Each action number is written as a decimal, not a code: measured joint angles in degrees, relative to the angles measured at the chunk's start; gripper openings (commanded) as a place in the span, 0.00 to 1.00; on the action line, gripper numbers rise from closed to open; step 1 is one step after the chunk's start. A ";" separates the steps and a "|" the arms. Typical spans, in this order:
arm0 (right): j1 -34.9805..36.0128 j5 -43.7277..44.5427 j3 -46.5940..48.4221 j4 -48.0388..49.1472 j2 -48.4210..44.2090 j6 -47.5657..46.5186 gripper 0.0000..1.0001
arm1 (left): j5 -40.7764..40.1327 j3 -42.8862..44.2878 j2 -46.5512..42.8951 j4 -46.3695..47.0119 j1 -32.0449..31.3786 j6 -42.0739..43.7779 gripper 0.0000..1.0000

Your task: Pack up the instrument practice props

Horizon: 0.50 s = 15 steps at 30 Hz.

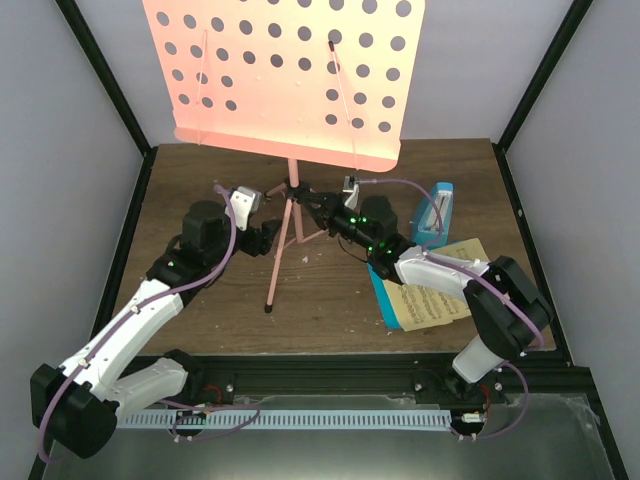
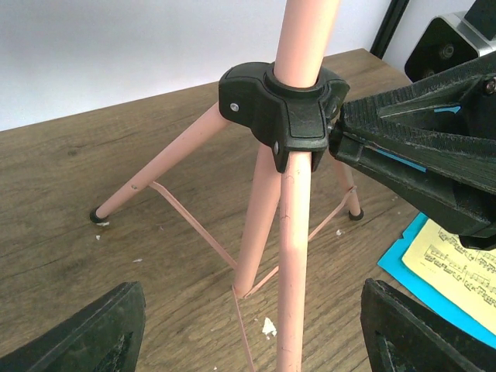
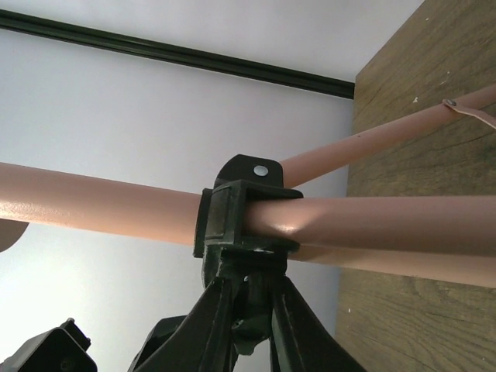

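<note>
The salmon-pink music stand [image 1: 290,70] stands upright at mid-table on its tripod, its hole-punched desk at the back. My right gripper [image 1: 318,207] is shut on a tab of the stand's black leg hub [image 3: 240,213], and it also shows in the left wrist view [image 2: 418,147]. My left gripper [image 1: 268,240] is open just left of the tripod, with the near leg [image 2: 293,263] between its fingers [image 2: 101,333] but untouched. The blue and yellow music sheets [image 1: 425,300] lie flat at the right. The blue wedge metronome [image 1: 433,215] stands behind them.
Black frame posts and white walls close in the table [image 1: 200,300] on both sides. Thin pink braces [image 2: 194,229] join the tripod legs low down. Small white crumbs [image 2: 267,327] lie on the wood under the tripod.
</note>
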 measured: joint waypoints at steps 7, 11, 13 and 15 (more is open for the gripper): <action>0.44 1.14 0.07 -0.37 -0.11 -5.86 0.01 | 0.00 0.00 0.00 0.00 0.00 0.00 0.77; 1.88 4.81 0.20 -2.05 -0.94 -16.61 0.01 | -0.04 0.00 -0.11 -0.07 0.00 0.00 0.77; 2.86 7.52 0.15 -2.91 -1.49 -24.06 0.01 | -0.04 0.00 -0.20 -0.15 0.00 0.00 0.77; 3.34 9.38 -0.11 -3.54 -2.12 -31.89 0.01 | -0.04 0.00 -0.31 -0.20 0.00 0.00 0.77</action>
